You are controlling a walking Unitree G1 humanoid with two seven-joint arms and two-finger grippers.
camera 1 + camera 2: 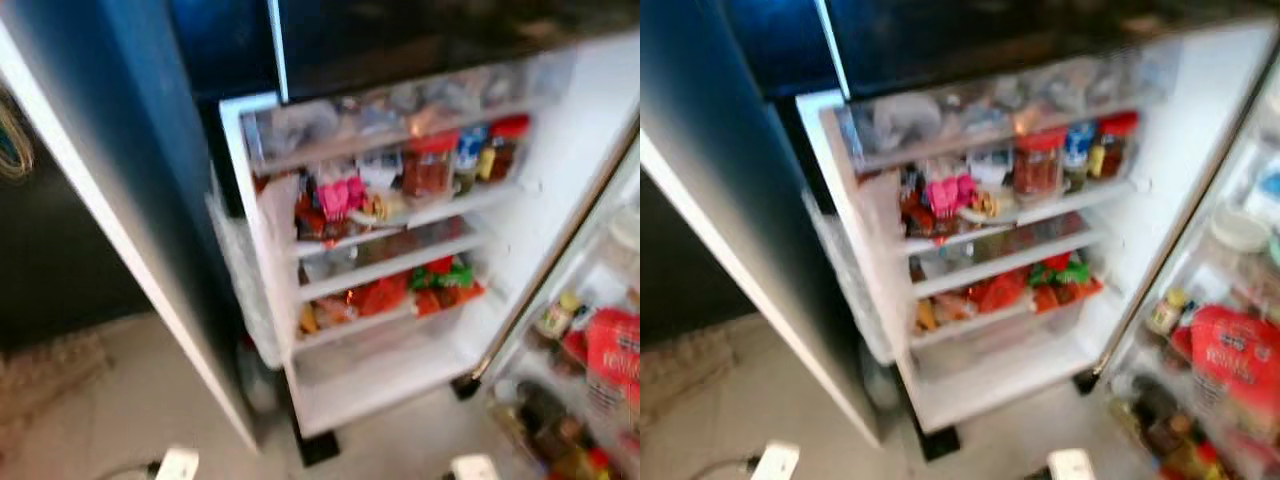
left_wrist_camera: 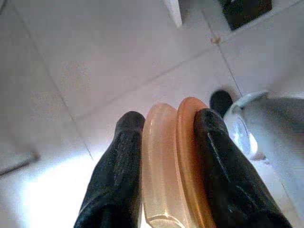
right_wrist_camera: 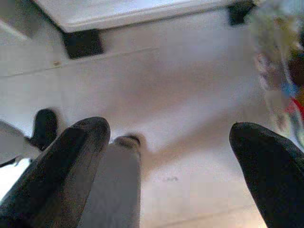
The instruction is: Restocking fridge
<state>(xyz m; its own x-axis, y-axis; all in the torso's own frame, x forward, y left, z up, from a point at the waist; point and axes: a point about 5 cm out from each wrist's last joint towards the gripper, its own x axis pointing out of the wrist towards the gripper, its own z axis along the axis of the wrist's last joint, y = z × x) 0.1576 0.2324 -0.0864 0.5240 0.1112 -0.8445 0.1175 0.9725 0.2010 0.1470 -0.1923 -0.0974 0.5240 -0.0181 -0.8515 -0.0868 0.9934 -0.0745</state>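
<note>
Left wrist view: your left gripper [image 2: 164, 142] pinches 2 thin orange lids [image 2: 175, 161] by their edges over the floor [image 2: 95, 57]; they could slip. Right gripper [image 3: 166, 156] hangs spread, empty. The crowded fridge stands ahead.

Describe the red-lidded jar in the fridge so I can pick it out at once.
Start at the open fridge body with its white shelves. On the second shelf down, right of the pink packet, stands the big jar with dark reddish contents. Its wide red lid and bulk set it apart from the slimmer blue-topped and yellow bottles on its right.
</note>
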